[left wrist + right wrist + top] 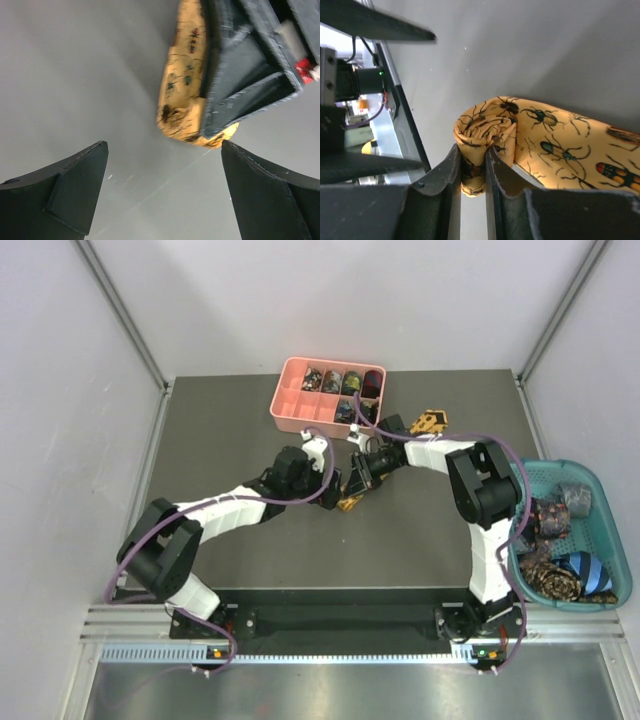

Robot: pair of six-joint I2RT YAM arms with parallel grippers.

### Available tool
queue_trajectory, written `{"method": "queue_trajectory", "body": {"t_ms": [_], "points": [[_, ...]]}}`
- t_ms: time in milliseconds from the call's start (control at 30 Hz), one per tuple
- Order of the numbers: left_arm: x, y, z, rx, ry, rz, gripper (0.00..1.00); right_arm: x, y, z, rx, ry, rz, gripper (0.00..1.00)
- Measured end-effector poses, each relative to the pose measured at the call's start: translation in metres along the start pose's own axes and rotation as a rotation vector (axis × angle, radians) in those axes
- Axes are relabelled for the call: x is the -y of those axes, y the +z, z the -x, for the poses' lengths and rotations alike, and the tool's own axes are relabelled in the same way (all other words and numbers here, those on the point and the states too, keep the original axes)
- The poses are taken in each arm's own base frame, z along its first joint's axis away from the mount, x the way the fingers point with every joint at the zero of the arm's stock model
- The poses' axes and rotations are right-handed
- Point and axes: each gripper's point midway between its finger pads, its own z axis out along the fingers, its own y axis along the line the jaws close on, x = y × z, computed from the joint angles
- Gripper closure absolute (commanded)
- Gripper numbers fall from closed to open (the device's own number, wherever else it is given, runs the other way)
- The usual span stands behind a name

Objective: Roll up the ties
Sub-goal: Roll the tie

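A golden-yellow tie (pixel 555 135) printed with beetles lies on the dark table, one end wound into a small coil (pixel 482 125). My right gripper (pixel 472 150) is shut on that coil, one finger on each side. In the top view the coil (pixel 350 502) sits mid-table under the right gripper (pixel 358 482), and the tie's other end (pixel 430 422) lies near the tray. My left gripper (pixel 164 150) is wide open and empty, just short of the coil (pixel 182 85). The right gripper's fingers (pixel 240 85) cover the coil's right side there.
A pink compartment tray (pixel 290 405) with several rolled ties stands at the back of the table. A teal basket (pixel 600 480) at the right edge holds loose ties (pixel 555 570). Both arms meet close together at mid-table.
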Motion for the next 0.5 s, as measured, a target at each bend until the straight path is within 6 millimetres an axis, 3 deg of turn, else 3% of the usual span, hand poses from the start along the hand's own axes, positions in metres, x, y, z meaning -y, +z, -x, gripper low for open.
{"method": "queue_trajectory", "body": {"t_ms": [267, 500], "points": [[0.035, 0.032, -0.017, -0.063, 0.141, -0.063, 0.01, 0.01, -0.007, 0.002, -0.016, 0.014, -0.003, 1.0], [0.035, 0.056, -0.014, -0.08, 0.184, -0.056, 0.01, 0.022, -0.011, 0.006, -0.027, 0.016, -0.05, 1.0]]}}
